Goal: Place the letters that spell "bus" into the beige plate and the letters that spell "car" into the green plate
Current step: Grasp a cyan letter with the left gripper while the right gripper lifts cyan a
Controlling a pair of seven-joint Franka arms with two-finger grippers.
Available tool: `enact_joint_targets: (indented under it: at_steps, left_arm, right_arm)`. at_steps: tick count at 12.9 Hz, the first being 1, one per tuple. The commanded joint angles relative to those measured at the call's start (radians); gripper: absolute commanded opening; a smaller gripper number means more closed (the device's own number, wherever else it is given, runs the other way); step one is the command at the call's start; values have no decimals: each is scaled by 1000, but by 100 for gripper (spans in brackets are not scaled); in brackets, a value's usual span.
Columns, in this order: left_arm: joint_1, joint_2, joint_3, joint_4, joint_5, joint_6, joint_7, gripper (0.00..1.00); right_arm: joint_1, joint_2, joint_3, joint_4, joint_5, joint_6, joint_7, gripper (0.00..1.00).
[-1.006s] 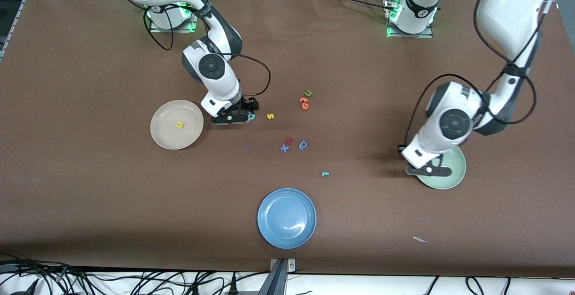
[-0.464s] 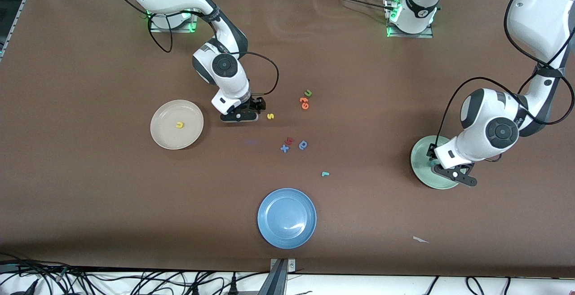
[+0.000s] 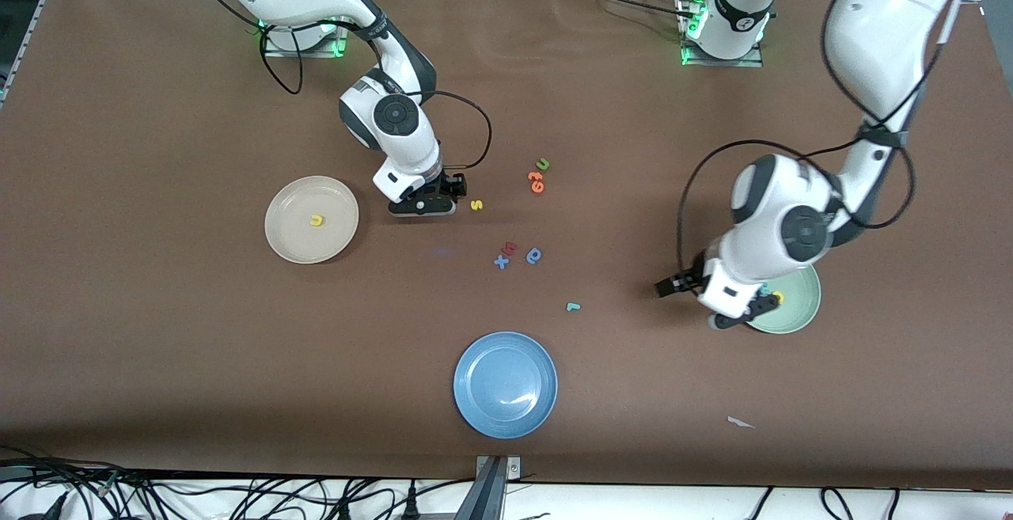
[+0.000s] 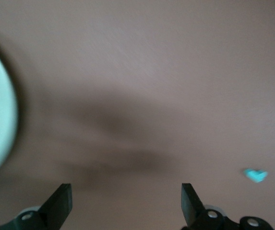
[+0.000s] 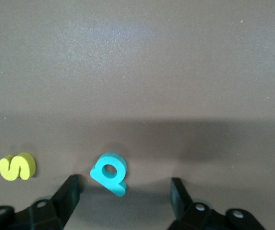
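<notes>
Centrally, the beige plate (image 3: 311, 219) holds a yellow u (image 3: 316, 221), the green plate (image 3: 787, 298) holds a yellow letter (image 3: 778, 296) beside a teal one mostly hidden by the arm, and the blue plate (image 3: 505, 384) sits nearest the front camera. Bent down to the table, the right gripper (image 5: 123, 191) has its fingers spread around the teal b (image 5: 109, 173) without touching it, the yellow s (image 3: 476, 205) just beside. Over bare table beside the green plate, the left gripper (image 4: 125, 201) hangs with fingers wide apart, holding nothing; the teal r (image 3: 573, 307) lies on the table.
</notes>
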Motion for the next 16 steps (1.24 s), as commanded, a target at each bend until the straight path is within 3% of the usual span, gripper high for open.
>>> enact_joint_targets:
  at_steps: [1,3,7,16]
  left_arm:
    - [-93,82,42,115,-8,-7,-343,100]
    - [-174,123,96,188,-8,-6,-546,100]
    - [-420,226,307,340,-11,-7,-949,100]
    - [-486,348,312,501,-22,-7,-1251,100]
  right_arm:
    - [6,18,-2,16,-37,17,24,77]
    - [6,18,-2,16,-39,17,24,72]
    - [6,18,-2,16,-40,17,22,61]
    - [6,16,-2,13,-42,17,22,45]
